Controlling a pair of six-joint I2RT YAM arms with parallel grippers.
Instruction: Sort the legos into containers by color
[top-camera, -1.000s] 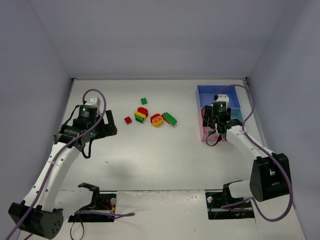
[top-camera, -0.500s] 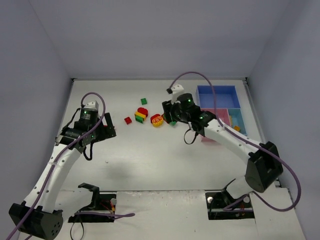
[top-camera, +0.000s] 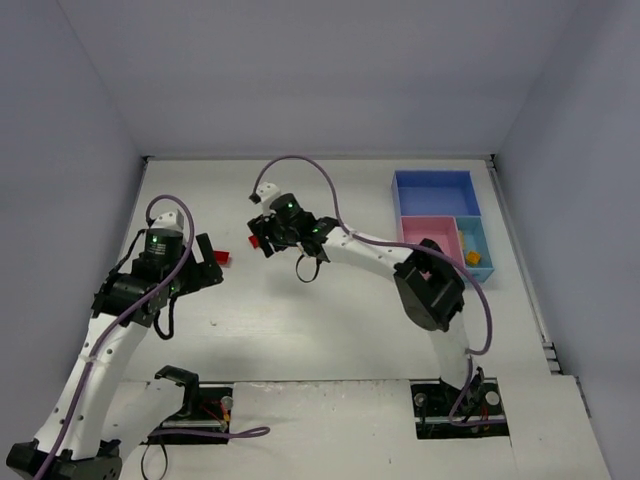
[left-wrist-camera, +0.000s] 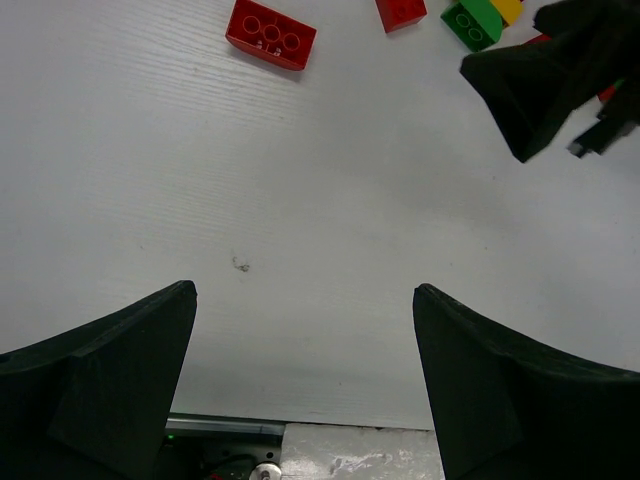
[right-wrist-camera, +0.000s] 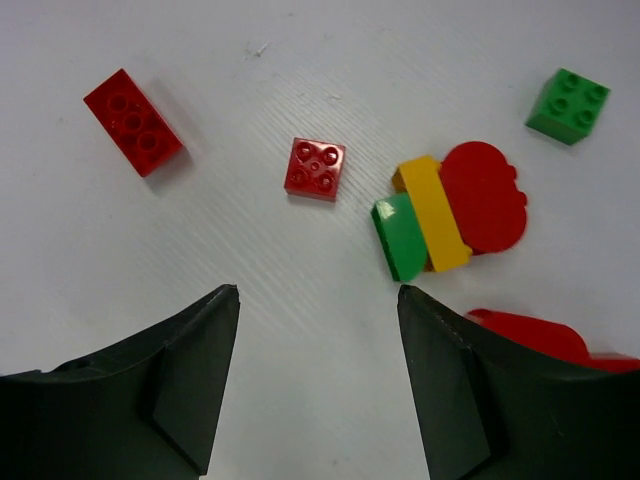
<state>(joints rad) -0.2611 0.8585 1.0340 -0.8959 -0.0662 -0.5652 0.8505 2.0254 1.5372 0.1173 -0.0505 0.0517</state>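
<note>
Left hand (left-wrist-camera: 303, 300): released, fingers spread wide, over bare tabletop (top-camera: 330, 320) at the left side; nothing between the fingers.

Right hand (right-wrist-camera: 317, 295): released, fingers apart, nothing grasped; arm stretched across to left of centre, above the loose bricks.

Long red brick (right-wrist-camera: 133, 136): flat on the tabletop, hollow underside up, lying between the two hands, nearer the left one, apart from the other bricks.

Square red brick (right-wrist-camera: 315, 168): flat on the tabletop, just beyond the gap of the right hand, between the long red brick and the cluster, touching neither.

Cluster (right-wrist-camera: 450, 205): rounded green piece, yellow bar and rounded red piece pressed together, an orange bit showing at one edge; right of the square red brick.

Green brick (right-wrist-camera: 568, 105): square, four studs, alone on the tabletop, beyond the cluster.

Second rounded red piece (right-wrist-camera: 525, 335): partly hidden behind a right-hand finger; shape cannot be told in full.

Blue tray (top-camera: 435, 192): far right of the tabletop, no brick seen inside.

Pink compartment (top-camera: 425, 230): joined on the near side of the blue tray, partly hidden by the right arm.

Light-blue compartment (top-camera: 478, 240): right of the pink one, holding one orange brick (top-camera: 473, 257).
</note>
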